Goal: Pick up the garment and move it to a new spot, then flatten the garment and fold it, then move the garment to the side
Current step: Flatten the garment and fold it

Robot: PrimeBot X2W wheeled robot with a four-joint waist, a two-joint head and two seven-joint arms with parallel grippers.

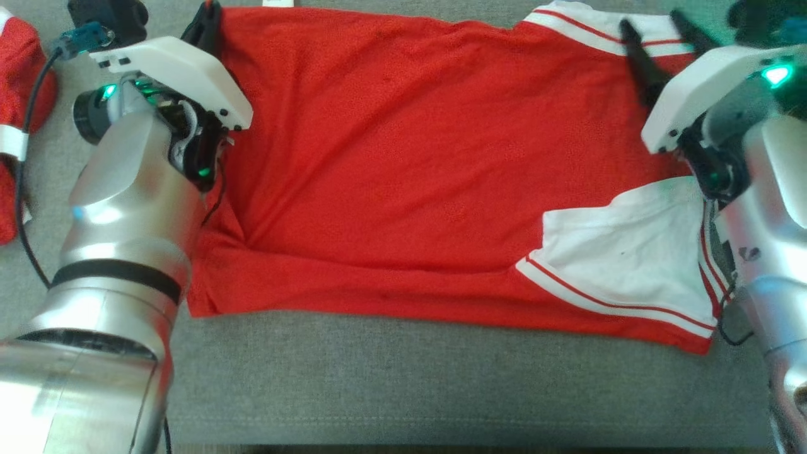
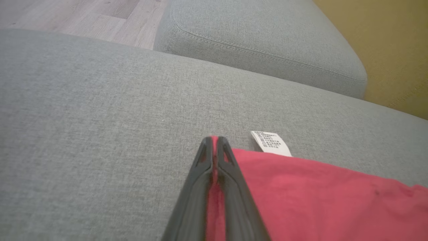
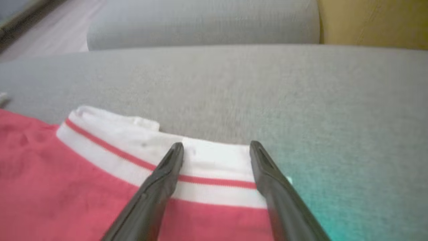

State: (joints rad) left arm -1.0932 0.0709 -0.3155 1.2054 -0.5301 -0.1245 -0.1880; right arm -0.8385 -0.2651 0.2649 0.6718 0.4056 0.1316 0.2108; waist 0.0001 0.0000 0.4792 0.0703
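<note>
Head view: garment (image 1: 391, 157) spread mostly flat on grey sofa cushion (image 1: 378, 378), red body across the middle, white sleeve (image 1: 624, 252) lying in at near right. Left fingers (image 1: 208, 28) clamped tight on its far-left corner. Left wrist view: red cloth pinched between them, white label (image 2: 271, 143) just right of the tips. Right fingers (image 1: 637, 50) spread wide at far right, holding nothing, tips either side of the white striped cuff (image 3: 207, 160).

Risks, as judged:
- Pulling now with only the left side gripped likely to skew the cloth and bunch it toward the left.
- Thin pinch right at the corner; could slip out under a hard tug.
- Closing the right side could catch just the top layer of cuff, or cushion fabric with it, so the lift would come up uneven.
- Wrinkles (image 1: 239, 239) at near left beside the arm; would get pressed into the fold if not smoothed.
- Second red cloth (image 1: 19, 63) at far left close to the left arm's cable; possible snag on a sideways move.
</note>
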